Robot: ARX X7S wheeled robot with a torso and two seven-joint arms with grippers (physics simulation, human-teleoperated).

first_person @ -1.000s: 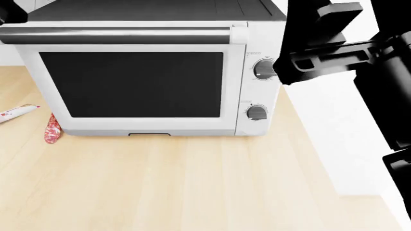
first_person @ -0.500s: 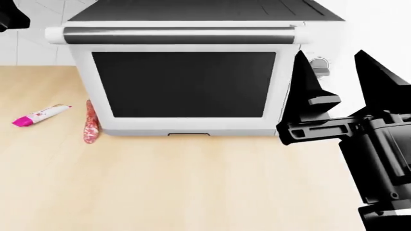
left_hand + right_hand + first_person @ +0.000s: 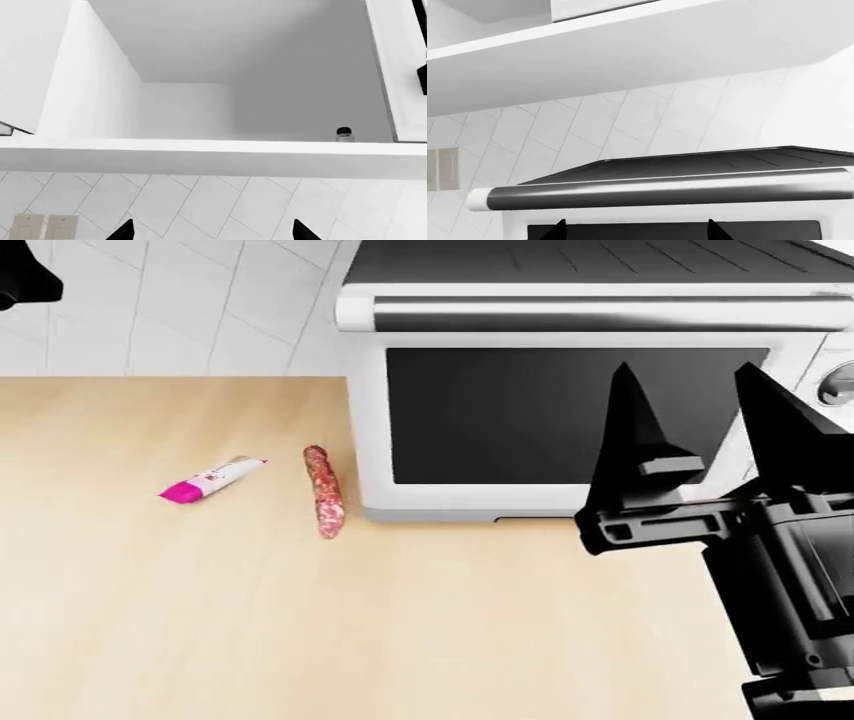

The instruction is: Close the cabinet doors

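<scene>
From the left wrist, the cabinet gapes open above, its white inside showing down to a small dark-capped bottle on the shelf. One door swings out along one side and a second door panel runs along the other. Only two dark tips of the left claw peek in at the picture's edge, spread well apart, so it reads as released and holds nothing. The cabinet sits well above and ahead of it, past a band of tiled wall.

From the head, the right claw stands upright in front of the oven, its two pointed fingers apart and empty. A sausage and a pink tube lie on the desk just beside the oven. The cabinet is out of this view; the left claw shows only as a dark corner.

From the right wrist, the underside of the cabinet runs overhead, well above the oven's handle.

To do this step well, I would raise each claw to the outer face of its door near the free edge and push flat and steadily, rather than grip.
</scene>
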